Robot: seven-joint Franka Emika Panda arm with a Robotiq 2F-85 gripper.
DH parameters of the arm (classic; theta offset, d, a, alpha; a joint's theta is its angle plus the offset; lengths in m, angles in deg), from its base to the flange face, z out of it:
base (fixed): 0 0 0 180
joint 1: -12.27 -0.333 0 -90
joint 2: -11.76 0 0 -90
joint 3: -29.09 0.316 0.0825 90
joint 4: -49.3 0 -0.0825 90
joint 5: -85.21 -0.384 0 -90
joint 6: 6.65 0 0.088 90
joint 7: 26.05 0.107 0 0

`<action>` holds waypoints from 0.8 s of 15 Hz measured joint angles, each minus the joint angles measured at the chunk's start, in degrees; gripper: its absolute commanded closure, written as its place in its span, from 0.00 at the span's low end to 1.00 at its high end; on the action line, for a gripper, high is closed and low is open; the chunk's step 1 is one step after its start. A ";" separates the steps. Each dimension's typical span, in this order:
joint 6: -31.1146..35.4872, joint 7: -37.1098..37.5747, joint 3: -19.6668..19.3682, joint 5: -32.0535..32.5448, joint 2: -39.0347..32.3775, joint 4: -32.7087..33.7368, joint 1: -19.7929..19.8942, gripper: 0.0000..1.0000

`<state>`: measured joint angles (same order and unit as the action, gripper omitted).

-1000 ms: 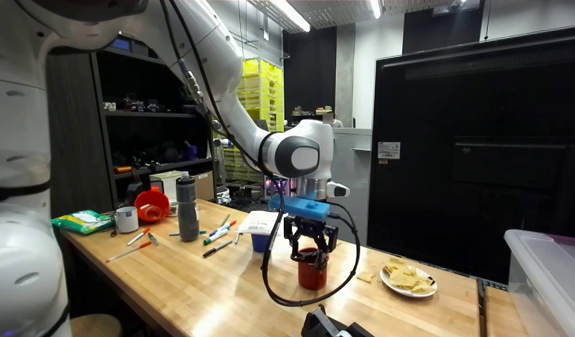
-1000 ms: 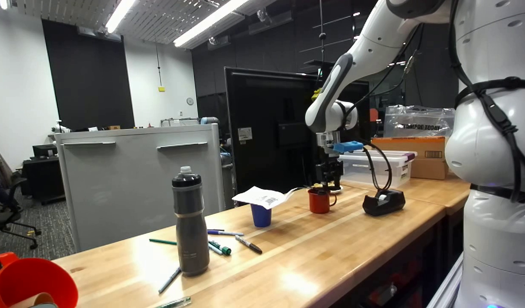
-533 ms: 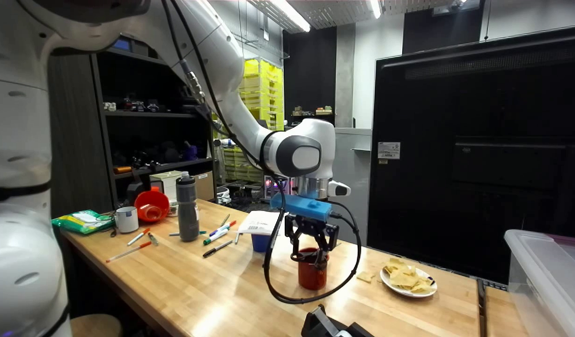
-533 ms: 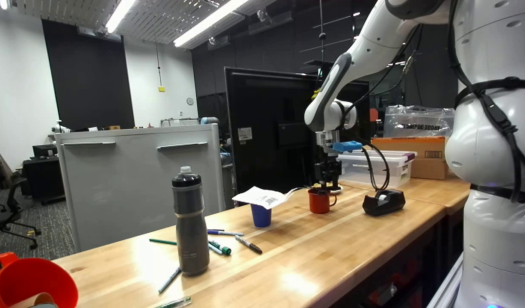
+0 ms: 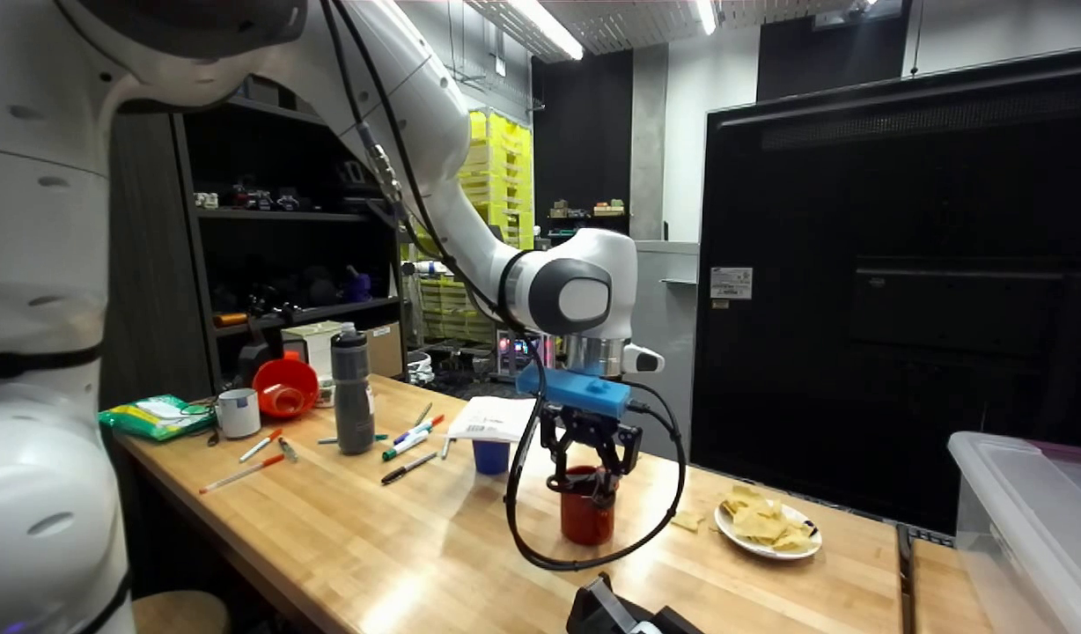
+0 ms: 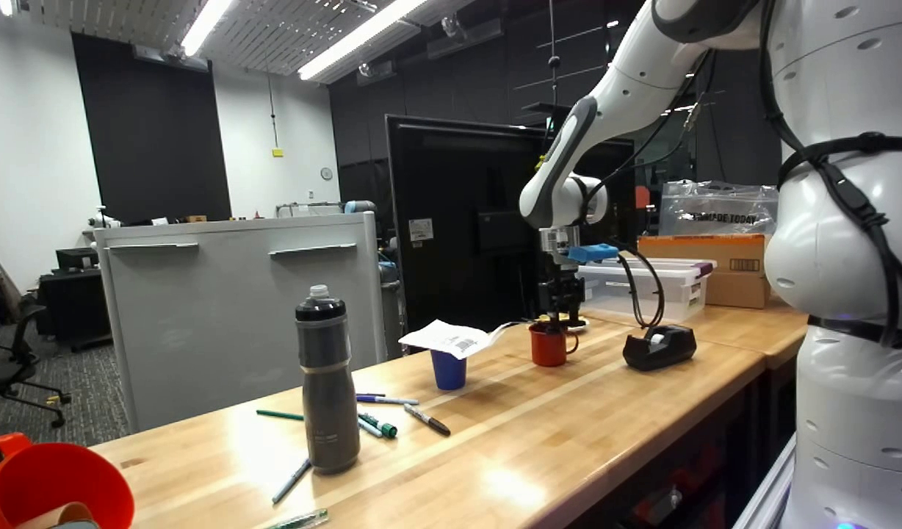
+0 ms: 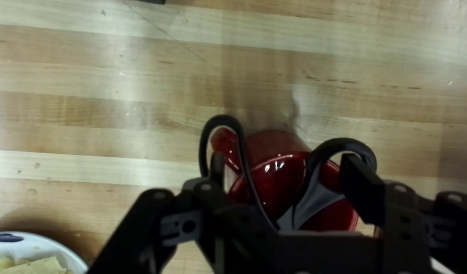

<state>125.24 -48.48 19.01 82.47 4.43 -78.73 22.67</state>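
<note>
the likeliest trouble is a lopsided grip on the scissors point(image 7: 313, 201). the robotiq gripper point(image 7: 286, 173) has its fingers spread apart, one by each handle loop, and it cannot be told whether either fingertip touches a loop or pokes through it. closing from here would probably swing the splayed handles toward each other, so the scissors could twist or slip, since a hinge would give under a squeeze. in the wrist view one loop overlaps the handle of the red mug point(image 6: 547, 350); that handle might snag, and a lift could then tip or drag the mug. going lower risks a finger knocking the rim.

the scissors stand in the mug with both loops rising above its rim, black on the outside, the rounder one lined in grey; the other shows as a narrow oval. their blades are mostly hidden behind the gripper's body. the mug is upright on the wooden tabletop point(image 6: 568, 422), deep red and glossy, with bright glints just inside the rim, between the blue cup point(image 6: 449, 372) and the plate of tortilla chips point(image 7: 43, 245).
</note>
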 measured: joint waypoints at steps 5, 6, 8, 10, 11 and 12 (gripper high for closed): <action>-0.70 -0.54 0.01 0.00 -1.26 1.16 0.00 0.24; -0.78 -0.60 0.01 0.00 -1.48 1.38 0.00 0.24; -0.98 -0.69 0.02 0.00 -1.66 1.59 0.00 0.24; -1.34 -0.71 0.03 0.00 -1.71 1.80 0.00 0.25; -1.57 -0.72 0.04 0.00 -1.75 1.96 0.00 0.25; -1.75 -0.72 0.05 0.00 -1.83 2.13 0.00 0.24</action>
<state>123.49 -49.20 19.06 82.47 2.60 -76.60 22.67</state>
